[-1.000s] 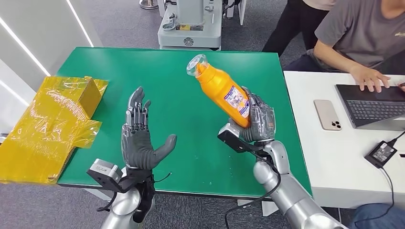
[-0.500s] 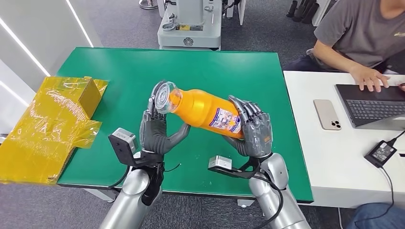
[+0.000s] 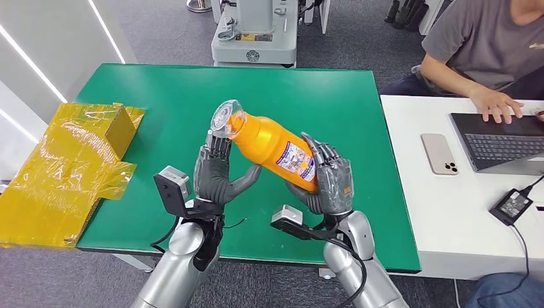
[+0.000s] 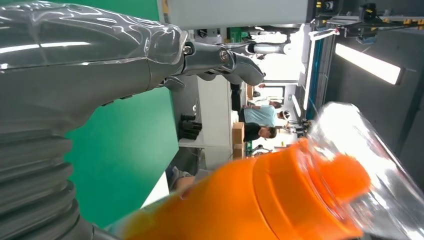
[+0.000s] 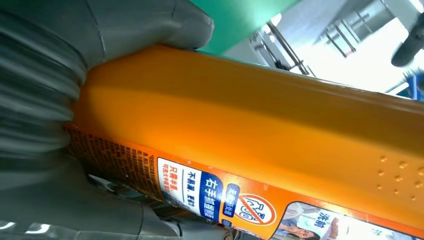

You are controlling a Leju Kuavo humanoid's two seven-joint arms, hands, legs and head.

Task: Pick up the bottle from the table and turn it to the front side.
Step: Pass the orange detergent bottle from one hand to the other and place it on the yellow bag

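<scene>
An orange bottle (image 3: 276, 144) with a clear cap (image 3: 226, 117) and a printed label hangs tilted above the green table (image 3: 160, 90), cap end up and to the left. My right hand (image 3: 330, 183) grips its base end; in the right wrist view the label faces the camera on the bottle (image 5: 250, 130), beside the hand (image 5: 45, 100). My left hand (image 3: 215, 176) stands under the neck, thumb reaching up to the bottle's shoulder and fingers straight behind the cap. In the left wrist view a gap shows between the fingers (image 4: 220, 57) and the bottle (image 4: 260, 200).
A crumpled yellow bag with a box (image 3: 64, 167) lies over the table's left edge. To the right stands a white table (image 3: 449, 218) with a phone (image 3: 440, 154), a laptop (image 3: 500, 141) and a charger (image 3: 511, 206); a person (image 3: 481, 45) sits there typing. A machine (image 3: 255, 32) stands beyond the far edge.
The bottle tipped over leftward from a near-upright lean, then its cap end rose slightly. My left hand moved right, in under the neck, and my right hand shifted a little left.
</scene>
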